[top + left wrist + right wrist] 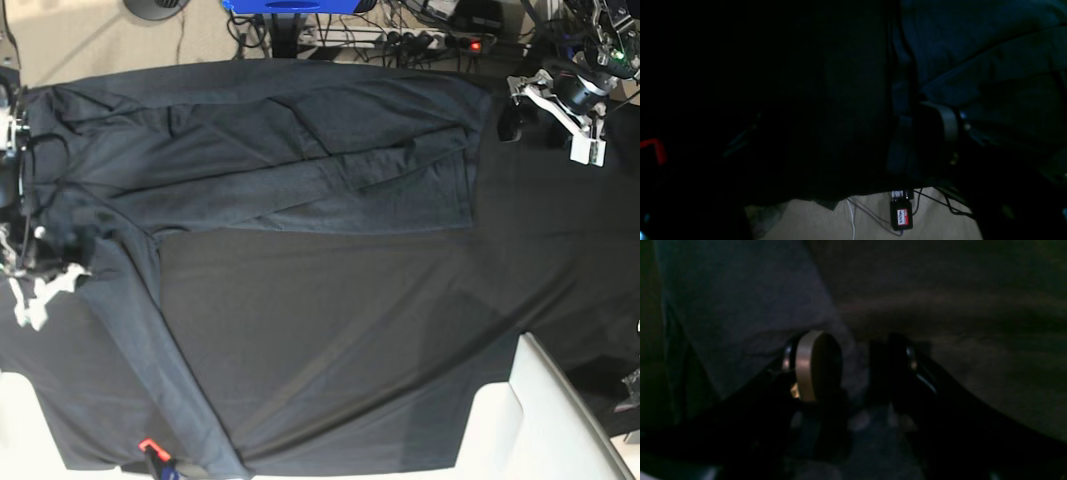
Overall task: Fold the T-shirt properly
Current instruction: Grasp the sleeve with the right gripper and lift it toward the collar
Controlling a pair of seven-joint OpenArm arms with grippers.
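Note:
The dark grey T-shirt (300, 150) lies partly folded across the far half of the table, and a long strip of it (150, 350) trails toward the front left. At the left edge, my right gripper (50, 255) (855, 370) is down at the grey shirt cloth (740, 306) with its fingers (806, 366) part open, not yet shut on it. My left gripper (512, 118) (846, 133) stands open just off the shirt's right edge (903, 100), holding nothing. One of its fingers (950, 123) shows against the cloth, and the other is lost in the dark.
A smooth black table cloth (350, 330) covers the table. A white panel (540, 420) stands at the front right corner. A small red-tipped thing (150, 445) sits at the front left edge. Cables and a power strip (430, 40) lie beyond the far edge. On the floor sits a black labelled box (901, 213).

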